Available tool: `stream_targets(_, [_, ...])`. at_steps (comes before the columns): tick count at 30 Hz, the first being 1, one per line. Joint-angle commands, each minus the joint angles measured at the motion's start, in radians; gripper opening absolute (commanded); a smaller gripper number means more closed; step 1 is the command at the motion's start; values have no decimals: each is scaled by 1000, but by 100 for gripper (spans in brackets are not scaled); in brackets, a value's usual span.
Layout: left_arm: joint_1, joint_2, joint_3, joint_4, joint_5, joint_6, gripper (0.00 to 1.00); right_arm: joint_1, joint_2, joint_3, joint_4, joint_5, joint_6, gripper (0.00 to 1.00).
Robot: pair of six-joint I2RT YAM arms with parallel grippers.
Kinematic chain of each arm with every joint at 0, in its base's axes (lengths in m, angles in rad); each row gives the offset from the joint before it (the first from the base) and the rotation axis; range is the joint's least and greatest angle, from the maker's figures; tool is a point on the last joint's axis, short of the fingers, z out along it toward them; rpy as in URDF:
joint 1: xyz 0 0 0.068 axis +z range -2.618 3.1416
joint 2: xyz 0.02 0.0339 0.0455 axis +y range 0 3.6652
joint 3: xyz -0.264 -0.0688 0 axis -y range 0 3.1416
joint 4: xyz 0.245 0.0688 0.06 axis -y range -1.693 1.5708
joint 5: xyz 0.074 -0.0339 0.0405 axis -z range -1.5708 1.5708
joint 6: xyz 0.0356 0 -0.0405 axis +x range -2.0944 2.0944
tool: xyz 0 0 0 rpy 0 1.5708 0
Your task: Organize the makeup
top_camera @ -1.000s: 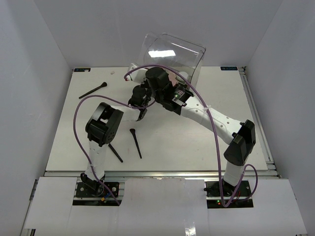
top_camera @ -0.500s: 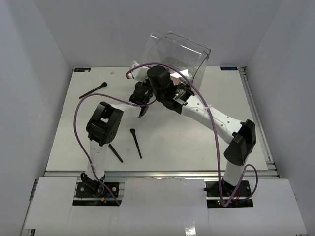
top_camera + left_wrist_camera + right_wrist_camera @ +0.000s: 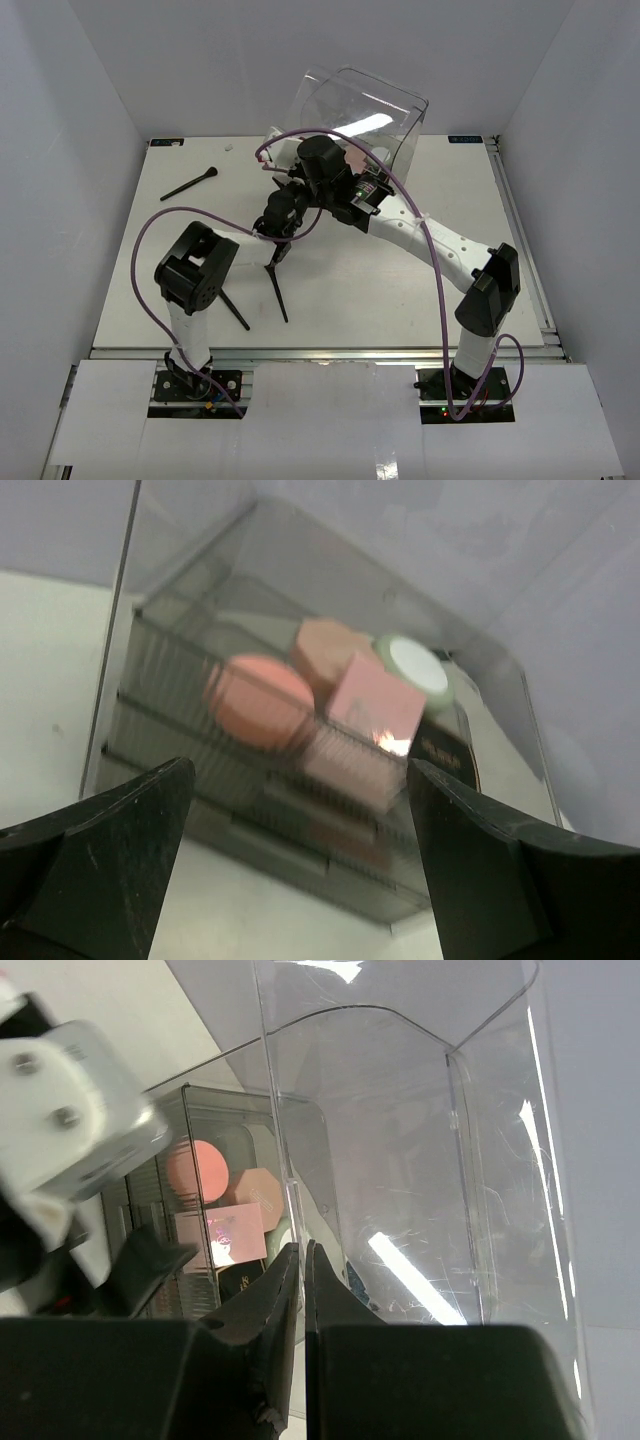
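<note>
**Our right gripper [image 3: 302, 1260] pinches the clear box [image 3: 400, 1160]**

We see its jaws closed on the tilted box's thin wall. Our left gripper [image 3: 298, 780] gapes wide, facing the compacts [image 3: 258, 698] inside. Three brushes [image 3: 277, 290] lie apart on the table [image 3: 420, 290].

Clear organizer on a white table
The tall clear plastic box [image 3: 375, 105] stood tilted at the far side of the white table [image 3: 400, 290], dark drawers [image 3: 170, 750] at its base.
</note>
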Motion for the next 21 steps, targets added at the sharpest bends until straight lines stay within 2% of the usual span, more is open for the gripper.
stream_targets(1, [-21,-164,-176,-13,-40,-56,98,17,-26,-12,47,1,34,8])
stream_targets(5, [-19,-241,-261,-41,-84,-58,98,16,-30,-33,47,0,42,8])
stream_targets(8, [-18,-342,-328,-121,-120,-51,98,16,-45,-51,28,-20,57,9])
stream_targets(9, [-17,-385,-343,-160,-139,-54,98,16,-51,-61,16,-34,65,20])
stream_targets(11, [-14,-475,-374,-243,-184,-69,98,17,-64,-82,-10,-66,84,50])
stream_targets(13, [-12,-552,-411,-322,-214,-79,98,16,-74,-104,-36,-104,98,70])
stream_targets(17, [-4,-809,-502,-405,-209,-27,98,15,-104,-144,-132,-212,129,79])
stream_targets(21, [5,-995,-551,-505,-203,-70,98,10,-136,-145,-238,-371,173,83])
